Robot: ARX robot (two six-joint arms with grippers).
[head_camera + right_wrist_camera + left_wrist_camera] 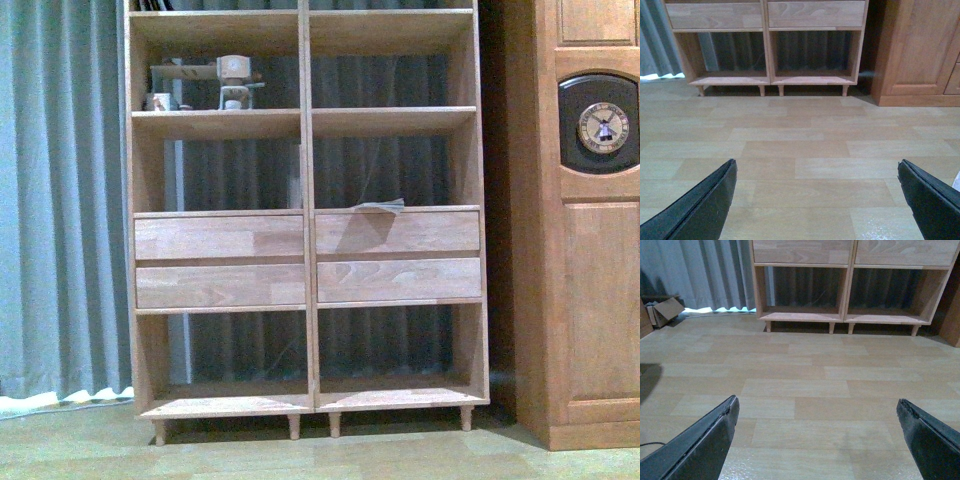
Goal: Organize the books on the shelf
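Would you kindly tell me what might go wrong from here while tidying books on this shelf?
The thin book lies flat with its edge curling past the shelf lip, so a nudge may slide it off. The ornaments in the upper left compartment could be knocked over.

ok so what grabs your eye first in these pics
The tall light-wood shelf fills the front view, with small objects in an upper left compartment. Beside it on the right stands a darker cabinet with a round clock. The left tool and right tool hang open above the floor.
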